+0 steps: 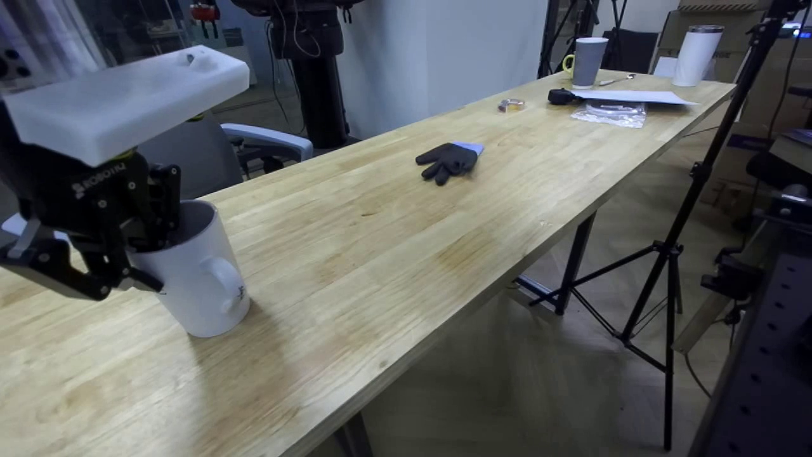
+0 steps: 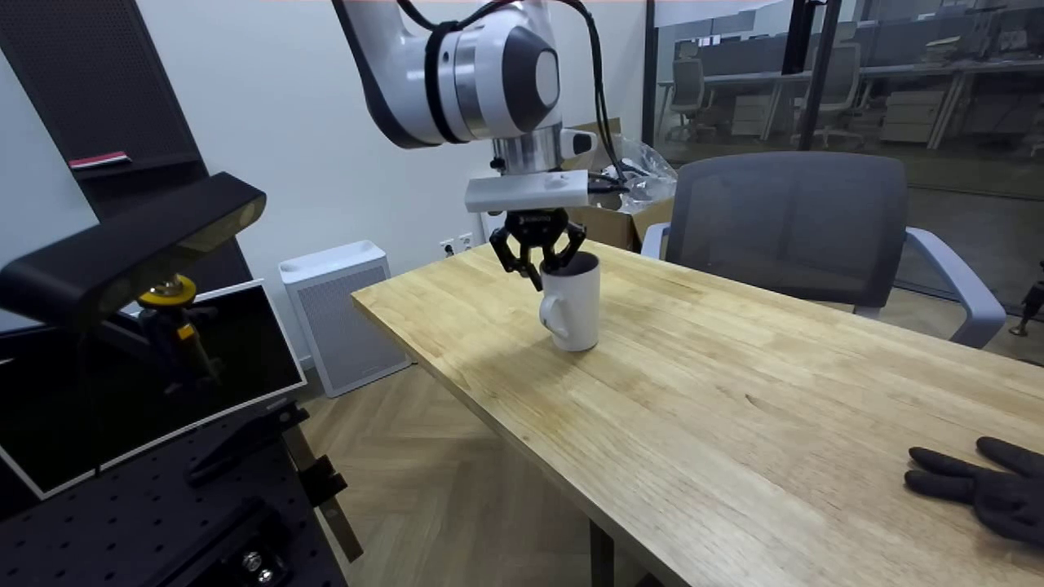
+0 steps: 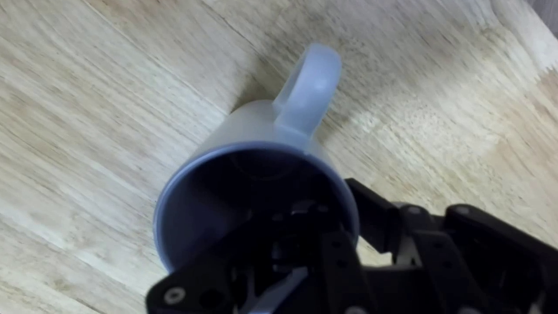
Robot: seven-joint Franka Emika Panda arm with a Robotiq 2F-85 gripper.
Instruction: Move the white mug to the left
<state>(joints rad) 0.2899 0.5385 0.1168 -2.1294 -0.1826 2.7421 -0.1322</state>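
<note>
The white mug [image 1: 193, 279] is at the near left of the wooden table in an exterior view and near the table's far end in an exterior view [image 2: 579, 310]. It looks roughly upright, its base on or very close to the table. The wrist view shows its dark inside and loop handle; its outer wall [image 3: 248, 122] shows beside the handle. My gripper [image 1: 144, 263], also in an exterior view [image 2: 544, 275], straddles the rim opposite the open middle of the table. One finger is inside the mug, mostly hidden in the dark; the other presses the outside wall.
A black glove [image 1: 449, 160] lies farther along the wooden table [image 1: 355, 266]. A grey cup [image 1: 589, 62], a white tumbler [image 1: 696, 56], paper and a plastic bag [image 1: 610, 113] are at the far end. An office chair [image 2: 787, 220] stands at the table's side.
</note>
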